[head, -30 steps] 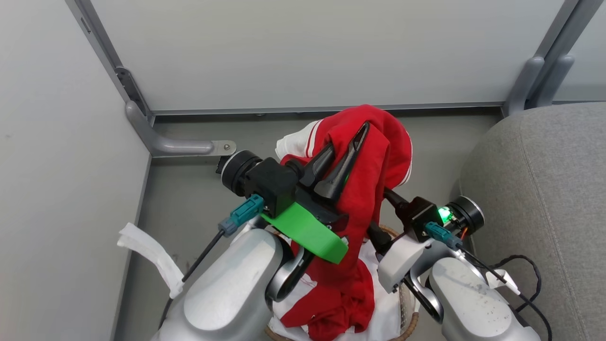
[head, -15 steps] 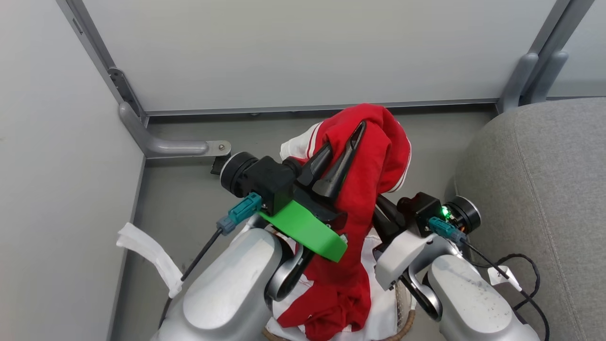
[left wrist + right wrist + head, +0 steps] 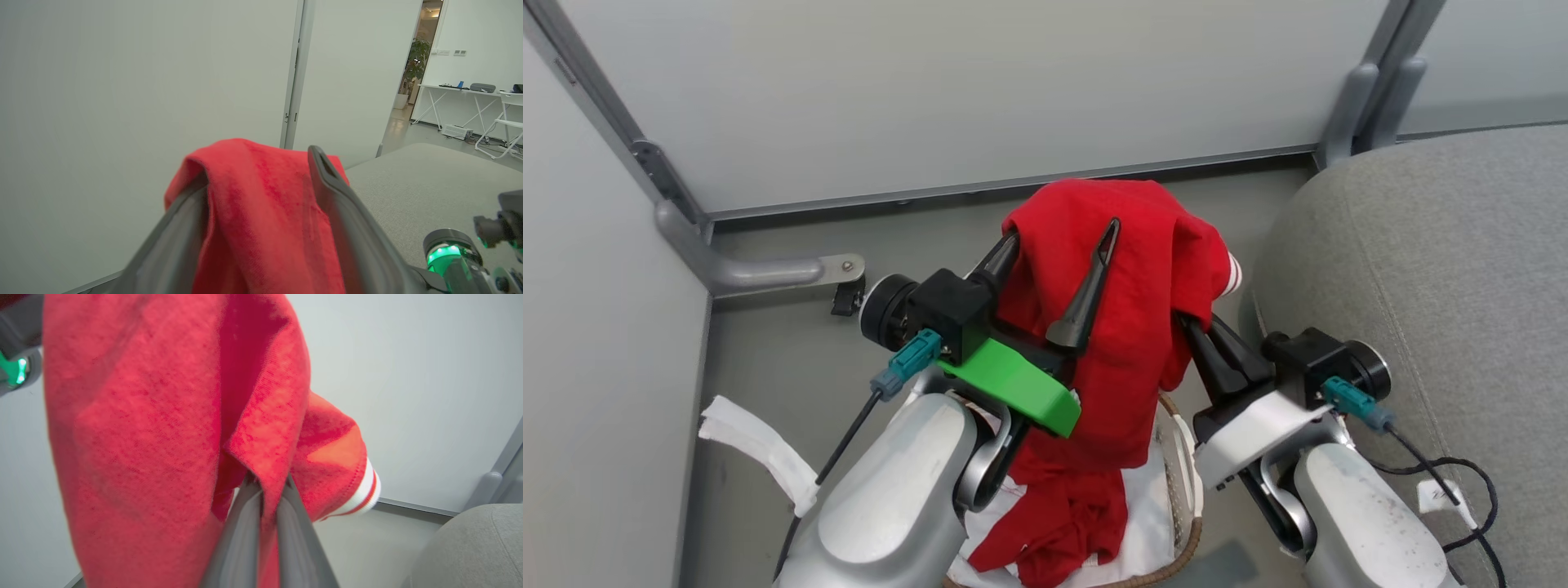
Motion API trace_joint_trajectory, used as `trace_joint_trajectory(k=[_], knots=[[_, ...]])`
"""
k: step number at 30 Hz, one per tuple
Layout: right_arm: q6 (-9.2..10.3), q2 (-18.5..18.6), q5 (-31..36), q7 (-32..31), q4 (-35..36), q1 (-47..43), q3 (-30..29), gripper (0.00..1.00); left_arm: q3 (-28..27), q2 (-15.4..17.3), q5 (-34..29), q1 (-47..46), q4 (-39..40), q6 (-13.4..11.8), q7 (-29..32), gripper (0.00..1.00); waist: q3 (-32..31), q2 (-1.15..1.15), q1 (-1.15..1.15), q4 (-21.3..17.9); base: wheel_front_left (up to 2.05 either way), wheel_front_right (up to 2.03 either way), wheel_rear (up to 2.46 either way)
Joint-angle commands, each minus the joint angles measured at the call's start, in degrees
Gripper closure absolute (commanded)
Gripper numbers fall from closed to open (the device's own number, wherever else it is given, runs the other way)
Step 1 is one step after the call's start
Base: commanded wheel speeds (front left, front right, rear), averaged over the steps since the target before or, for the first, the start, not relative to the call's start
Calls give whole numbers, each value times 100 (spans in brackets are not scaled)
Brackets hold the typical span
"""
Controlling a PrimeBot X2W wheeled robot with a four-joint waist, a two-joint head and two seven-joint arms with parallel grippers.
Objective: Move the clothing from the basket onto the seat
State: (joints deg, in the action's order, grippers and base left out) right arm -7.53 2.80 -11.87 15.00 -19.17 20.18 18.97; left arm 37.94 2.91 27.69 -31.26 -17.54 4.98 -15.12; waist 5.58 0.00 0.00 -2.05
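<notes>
At the bottom of the head view, two silver-grey forearms (image 3: 907, 498) flank the small oval basket of white plastic lattice with a brown woven rim (image 3: 1186, 545). The basket stands on the grey floor (image 3: 784, 359). Crumpled red fabric (image 3: 1054, 535) lies inside it on the white fabric liner (image 3: 1147, 523). I cannot tell whether this fabric is part of the garment above.

Over the basket, the soft bright red clothing with white, red-striped cuff trim (image 3: 1127, 278) hangs draped across both tools. The left tool (image 3: 1058, 238), mounted past a bright green plastic plate (image 3: 1013, 384), is open, its two long dark fingers (image 3: 1086, 298) spread wide. The red clothing covers the tip of one finger, while the other lies bare on top of the cloth. In the left wrist view, fabric spans the gap between them.

The right tool (image 3: 1191, 327) reaches under the garment's right side. In the right wrist view its fingers (image 3: 245, 522) are pressed together, pinching a fold of the red clothing. A white cuff with red stripes (image 3: 367, 490) hangs just beside that grip.

To the robot's right, just beside the basket, is the seat, a large grey fabric-upholstered sofa with rounded edges (image 3: 1421, 261). The red clothing hangs near its edge but not on it. Farthest off, pale wall panels (image 3: 980, 82) in grey metal frames (image 3: 760, 273) close the corner.
</notes>
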Motion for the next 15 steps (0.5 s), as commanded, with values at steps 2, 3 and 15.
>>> trace_joint_trajectory(k=[2,3,15], knots=[[8,24,-60,26,209,-167,-197,100,-99,9,-111,99,-94,22,-5,0,83,0,0,-573,0,0,0],[7,26,-75,26,264,-213,-262,100,-129,8,-142,115,-125,38,-5,0,97,0,0,-683,0,0,0],[8,25,-163,26,814,-704,-933,100,-451,11,-373,396,-294,189,-6,0,113,0,0,-1949,0,0,0]])
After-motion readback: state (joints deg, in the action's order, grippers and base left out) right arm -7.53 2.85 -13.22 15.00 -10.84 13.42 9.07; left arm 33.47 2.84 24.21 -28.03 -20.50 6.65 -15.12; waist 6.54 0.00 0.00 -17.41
